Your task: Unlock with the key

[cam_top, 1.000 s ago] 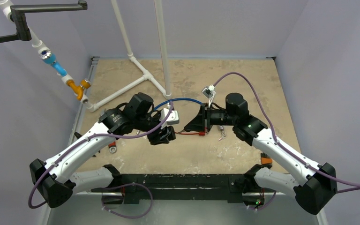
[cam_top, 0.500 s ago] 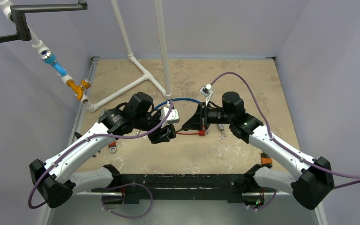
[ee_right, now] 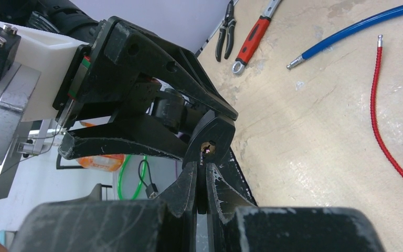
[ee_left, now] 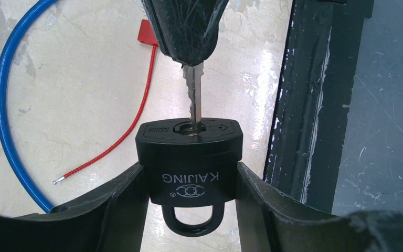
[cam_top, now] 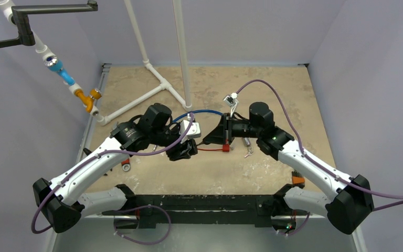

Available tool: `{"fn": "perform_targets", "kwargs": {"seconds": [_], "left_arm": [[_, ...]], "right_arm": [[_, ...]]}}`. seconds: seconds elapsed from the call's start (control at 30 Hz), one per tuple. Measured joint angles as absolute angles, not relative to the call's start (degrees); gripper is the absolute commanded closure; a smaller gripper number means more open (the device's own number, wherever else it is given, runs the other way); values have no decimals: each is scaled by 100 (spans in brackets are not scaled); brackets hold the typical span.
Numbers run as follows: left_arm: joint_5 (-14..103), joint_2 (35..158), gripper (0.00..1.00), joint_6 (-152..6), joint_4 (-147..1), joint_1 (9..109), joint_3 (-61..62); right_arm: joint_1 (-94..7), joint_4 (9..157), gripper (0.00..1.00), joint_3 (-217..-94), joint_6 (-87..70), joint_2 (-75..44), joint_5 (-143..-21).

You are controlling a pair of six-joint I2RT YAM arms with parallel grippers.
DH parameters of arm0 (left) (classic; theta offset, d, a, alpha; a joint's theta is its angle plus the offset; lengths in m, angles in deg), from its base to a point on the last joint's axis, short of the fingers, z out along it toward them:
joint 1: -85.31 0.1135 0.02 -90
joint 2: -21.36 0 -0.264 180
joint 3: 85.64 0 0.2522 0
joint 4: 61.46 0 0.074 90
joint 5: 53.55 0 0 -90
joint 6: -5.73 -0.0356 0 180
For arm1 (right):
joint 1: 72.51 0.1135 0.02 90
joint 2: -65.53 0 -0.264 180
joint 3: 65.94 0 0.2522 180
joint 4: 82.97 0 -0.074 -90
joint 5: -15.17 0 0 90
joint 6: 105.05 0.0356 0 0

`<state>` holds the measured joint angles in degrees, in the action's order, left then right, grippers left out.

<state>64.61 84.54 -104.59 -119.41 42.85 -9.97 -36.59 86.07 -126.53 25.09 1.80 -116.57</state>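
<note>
From above, your right hand had moved left over the last second to meet the left hand above mid-counter. At the left wrist, the left hand clamped the KAIJING padlock, and the key had only its tip in the keyhole. At the right wrist, the right hand pinched the key. I judged it still needed to be pushed fully in and then turned.

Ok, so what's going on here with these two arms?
The left gripper holds a black padlock with its keyhole facing the other arm. The right gripper pinches the key, whose blade sits partly in the keyhole, with much of it showing. The shackle looks closed, so the lock is not yet open. A red cable and a blue cable lie on the table nearby.
</note>
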Motion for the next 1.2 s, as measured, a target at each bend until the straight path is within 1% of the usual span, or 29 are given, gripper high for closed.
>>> {"fn": "perform_targets", "kwargs": {"seconds": [1.2], "left_arm": [[6450,8443,100,-10457,-11936,4274,-999]], "right_arm": [[-3659,8863,100,-12489,2616,77,-11663]]}}
